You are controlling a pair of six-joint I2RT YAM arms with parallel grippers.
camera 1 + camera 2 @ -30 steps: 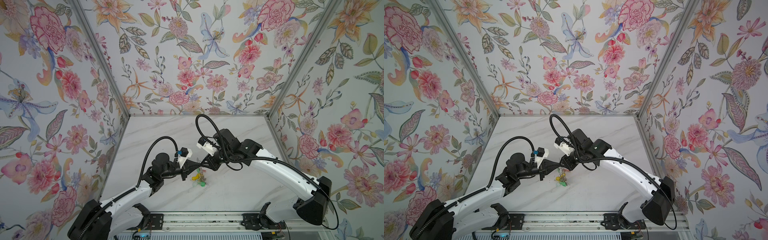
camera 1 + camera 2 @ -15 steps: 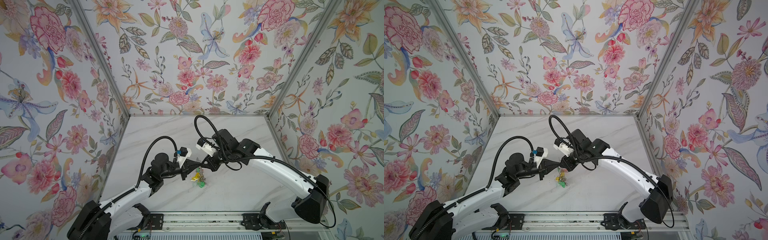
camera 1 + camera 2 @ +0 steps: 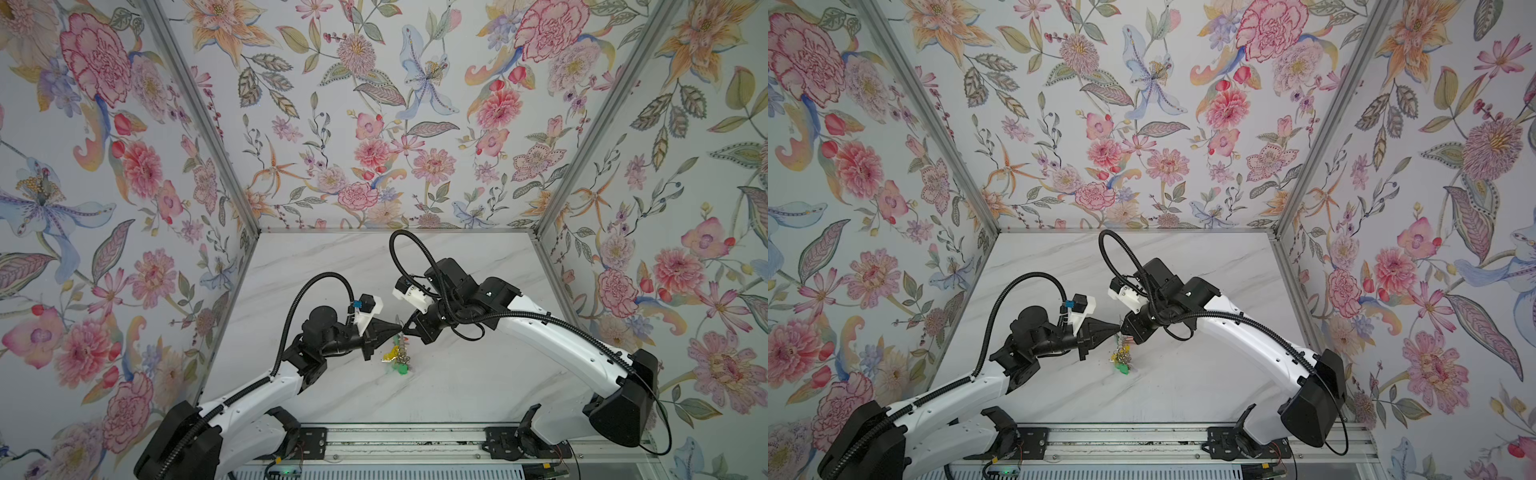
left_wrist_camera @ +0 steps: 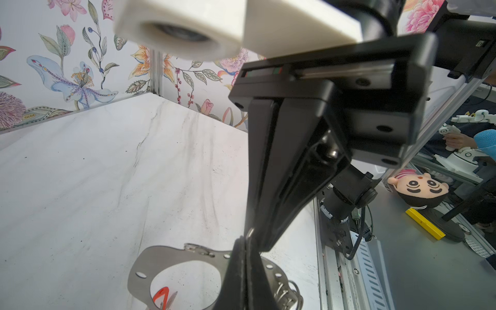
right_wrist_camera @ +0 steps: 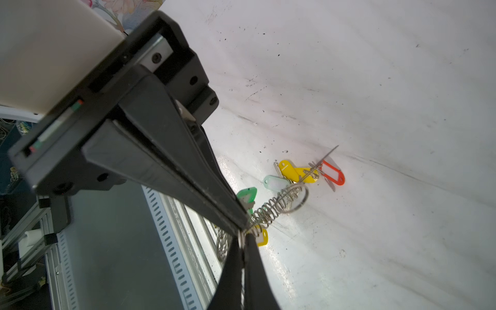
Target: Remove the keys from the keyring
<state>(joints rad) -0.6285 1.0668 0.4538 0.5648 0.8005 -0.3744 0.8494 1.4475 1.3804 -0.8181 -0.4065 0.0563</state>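
Keyring (image 4: 166, 256) hung clear of the tabletop (image 3: 457, 374), mid-workspace where both tools met. Keys (image 3: 397, 358) dangled under it; couldn't tell if the lowest tags (image 5: 294, 171) touched down. Change: right tool (image 5: 242, 229) had just closed and now pinched a small wire ring (image 4: 249, 233) at the rim. Left tool (image 4: 244, 240) was pressed together on the keyring rim. My read: both sides gripped, ready to work a ring off. Hoop looked on edge, flat face toward the left wrist view. The key string's long axis ran down toward the tabletop.
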